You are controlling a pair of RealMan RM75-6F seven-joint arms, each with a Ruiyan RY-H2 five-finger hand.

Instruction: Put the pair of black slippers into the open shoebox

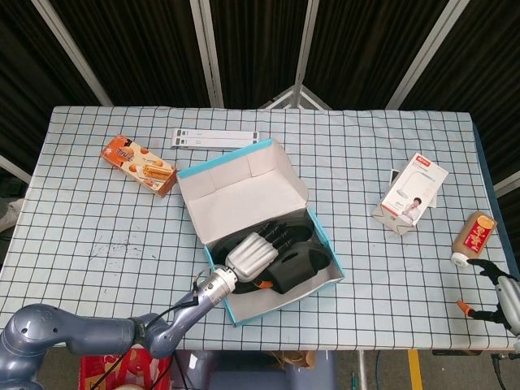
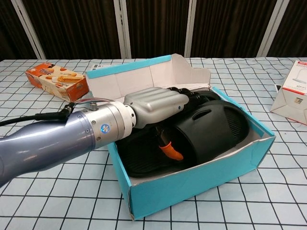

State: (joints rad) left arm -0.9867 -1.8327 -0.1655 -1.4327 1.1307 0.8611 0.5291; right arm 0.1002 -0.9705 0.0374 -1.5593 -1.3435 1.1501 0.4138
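Both black slippers [image 2: 211, 129], matte moulded rubber with ribbed soles, lie inside the blue cardboard shoebox [image 2: 201, 182], directly beneath the left hand [image 2: 156, 105]. That silver-backed hand reaches into the box; whether its fingers grip a slipper cannot be told. The right hand [image 1: 500, 296], fingers apart, holds nothing. The desk [image 1: 89, 236] carries a checked cloth.

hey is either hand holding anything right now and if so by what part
Cannot tell for the left hand: it lies over the black slippers in the shoebox, fingers hidden behind. The right hand holds nothing.
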